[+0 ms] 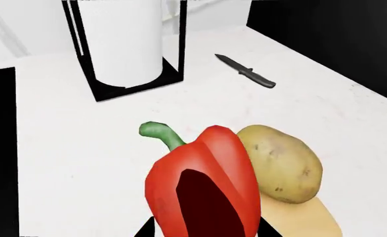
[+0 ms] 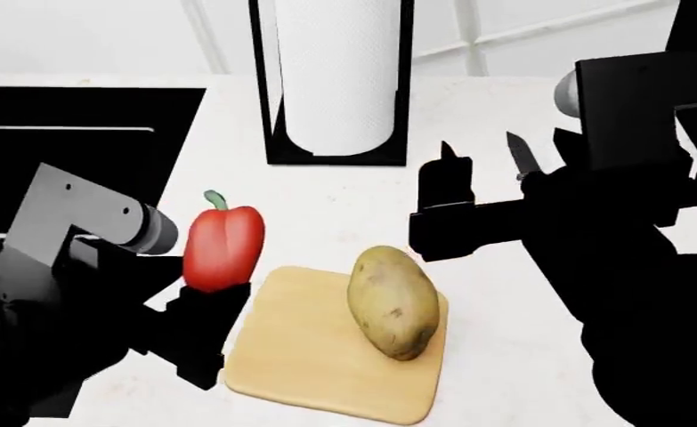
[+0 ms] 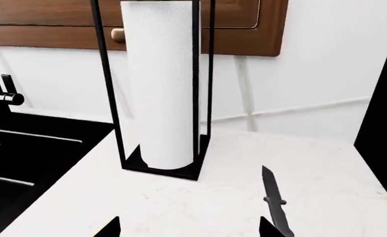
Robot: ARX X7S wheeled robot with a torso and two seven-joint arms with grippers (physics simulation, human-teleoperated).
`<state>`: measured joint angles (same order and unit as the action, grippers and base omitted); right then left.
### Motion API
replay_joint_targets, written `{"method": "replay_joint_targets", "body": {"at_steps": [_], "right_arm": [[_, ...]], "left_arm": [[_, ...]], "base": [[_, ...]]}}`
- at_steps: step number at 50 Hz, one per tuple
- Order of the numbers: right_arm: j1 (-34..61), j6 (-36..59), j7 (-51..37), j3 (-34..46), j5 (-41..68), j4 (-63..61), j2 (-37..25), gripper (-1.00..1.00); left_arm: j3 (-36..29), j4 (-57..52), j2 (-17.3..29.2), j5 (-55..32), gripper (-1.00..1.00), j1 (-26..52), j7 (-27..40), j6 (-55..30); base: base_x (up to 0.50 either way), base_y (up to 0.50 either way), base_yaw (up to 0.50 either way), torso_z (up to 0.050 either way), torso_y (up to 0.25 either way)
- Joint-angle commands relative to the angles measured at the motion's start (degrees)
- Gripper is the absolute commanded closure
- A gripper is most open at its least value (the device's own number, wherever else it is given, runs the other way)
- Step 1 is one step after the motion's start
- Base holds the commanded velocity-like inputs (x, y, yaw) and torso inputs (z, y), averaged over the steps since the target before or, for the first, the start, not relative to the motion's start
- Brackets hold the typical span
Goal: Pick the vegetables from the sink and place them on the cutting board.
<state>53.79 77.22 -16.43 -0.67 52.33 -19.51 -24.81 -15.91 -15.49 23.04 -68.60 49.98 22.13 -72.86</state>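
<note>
My left gripper (image 2: 212, 298) is shut on the red bell pepper (image 2: 222, 245) and holds it upright, stem up, just above the left edge of the cutting board (image 2: 312, 360). In the left wrist view the pepper (image 1: 203, 185) fills the space between the jaws, right beside the potato (image 1: 282, 163). The potato (image 2: 393, 301) lies on the board's right half. My right gripper (image 2: 446, 200) is open and empty, hovering over the counter behind the board; its wrist view shows bare counter between the jaws (image 3: 188, 229). The black sink (image 2: 75, 151) is at the left.
A paper towel roll in a black frame holder (image 2: 334, 84) stands at the back of the white counter. A black knife (image 2: 521, 153) lies to its right, also in the right wrist view (image 3: 276, 207). A black faucet handle (image 3: 5, 96) stands over the sink.
</note>
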Motion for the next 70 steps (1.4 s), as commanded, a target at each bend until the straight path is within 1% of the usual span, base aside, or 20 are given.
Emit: {"method": "replay_joint_targets", "body": {"at_steps": [1, 6, 11, 24, 31, 45, 52, 53, 65, 70], "right_arm": [[0.1, -0.2, -1.2, -2.4, 1.4, -0.3, 0.3, -1.00], [-1.6, -1.4, -0.7, -2.2, 1.2, 0.1, 0.3, -1.00], [-1.9, -1.5, -0.7, -2.2, 1.5, 0.3, 0.2, -1.00], [-2.2, -1.3, -0.8, -0.8, 2.1, 0.8, 0.6, -1.00], [-2.8, -1.4, -0.9, -0.7, 2.7, 0.7, 0.5, -1.00], [-4.2, -2.4, -0.9, -1.2, 3.3, 0.8, 0.0, -1.00], [-4.2, -2.3, -1.3, -1.5, 3.9, 0.9, 0.0, -1.00], [-4.2, -2.2, -1.3, -1.5, 4.0, 0.9, 0.1, -1.00], [-4.3, -2.6, -1.7, -1.4, 4.6, 0.9, -0.2, -1.00], [-4.6, -3.1, -1.7, -1.1, 4.5, 1.0, -0.2, -1.00]], "left_arm": [[-8.2, 5.3, -3.6, 5.2, 1.00, 4.6, -4.7, 1.6], [-9.5, 7.6, -5.0, 6.1, 1.00, 5.4, -5.4, 2.2], [-9.7, 8.3, -5.8, 5.1, 1.00, 5.9, -5.0, 1.4], [-10.5, 7.9, -4.9, 4.9, 1.00, 5.1, -4.7, 1.5], [-13.1, 9.1, -4.6, 7.5, 1.00, 4.1, -6.0, 3.5], [-14.1, 8.1, -4.8, 6.3, 1.00, 3.4, -5.3, 2.9], [-13.1, 7.5, -4.5, 4.7, 1.00, 4.1, -4.5, 2.1], [-12.8, 7.5, -4.4, 4.2, -1.00, 4.1, -4.2, 1.8], [-10.3, 5.1, -4.3, 0.9, -1.00, 4.9, -0.3, 0.2], [-7.4, 3.5, -3.9, -2.2, -1.00, 6.5, 2.4, -1.1]], "base": [[0.00, 0.00, 0.00, 0.000, 0.000], [0.00, 0.00, 0.00, 0.000, 0.000], [0.00, 0.00, 0.00, 0.000, 0.000], [0.00, 0.00, 0.00, 0.000, 0.000], [0.00, 0.00, 0.00, 0.000, 0.000], [0.00, 0.00, 0.00, 0.000, 0.001], [0.00, 0.00, 0.00, 0.000, 0.000], [0.00, 0.00, 0.00, 0.000, 0.000], [0.00, 0.00, 0.00, 0.000, 0.000], [0.00, 0.00, 0.00, 0.000, 0.000]]}}
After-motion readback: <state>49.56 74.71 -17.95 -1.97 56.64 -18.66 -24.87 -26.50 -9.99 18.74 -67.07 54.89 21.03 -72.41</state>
